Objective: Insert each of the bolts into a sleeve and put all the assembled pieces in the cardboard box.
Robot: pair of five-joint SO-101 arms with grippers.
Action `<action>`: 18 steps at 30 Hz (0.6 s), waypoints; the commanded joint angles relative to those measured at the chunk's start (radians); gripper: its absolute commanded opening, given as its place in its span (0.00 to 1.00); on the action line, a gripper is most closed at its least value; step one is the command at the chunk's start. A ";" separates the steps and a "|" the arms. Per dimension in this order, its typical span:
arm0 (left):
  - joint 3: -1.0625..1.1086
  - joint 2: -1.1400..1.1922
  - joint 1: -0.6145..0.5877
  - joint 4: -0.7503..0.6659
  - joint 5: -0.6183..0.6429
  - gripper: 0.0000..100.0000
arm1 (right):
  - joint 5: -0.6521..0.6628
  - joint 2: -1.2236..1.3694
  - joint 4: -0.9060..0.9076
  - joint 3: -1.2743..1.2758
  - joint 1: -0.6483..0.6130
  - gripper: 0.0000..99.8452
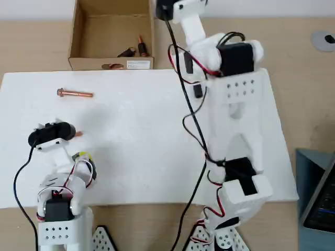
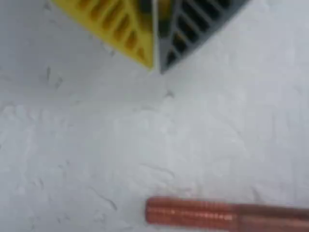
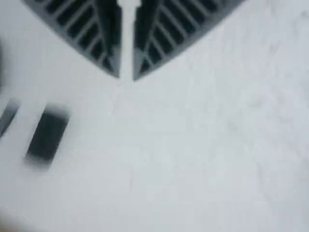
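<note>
One copper bolt lies on the white mat at the far left. A second copper bolt lies just off the tips of my left gripper, whose yellow and grey fingers are shut with nothing between them. From above, my left arm's wrist hangs over the near left of the mat, and that bolt's end pokes out beside it. My right gripper is shut and empty over a white surface. The cardboard box at the back holds bolt and sleeve pieces.
My right arm stretches along the mat's right side towards the back, with black cables trailing across the mat. A dark block lies near the right gripper. A laptop corner sits at the right edge.
</note>
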 commanded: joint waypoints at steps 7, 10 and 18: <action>-0.006 -0.005 -0.009 -0.005 -0.003 0.00 | -0.040 0.105 -0.143 0.163 0.045 0.05; -0.006 -0.005 -0.009 -0.005 -0.003 0.00 | -0.040 0.176 -0.175 0.162 0.045 0.13; -0.006 -0.005 -0.009 -0.005 -0.003 0.00 | -0.034 0.311 -0.311 0.162 0.064 0.15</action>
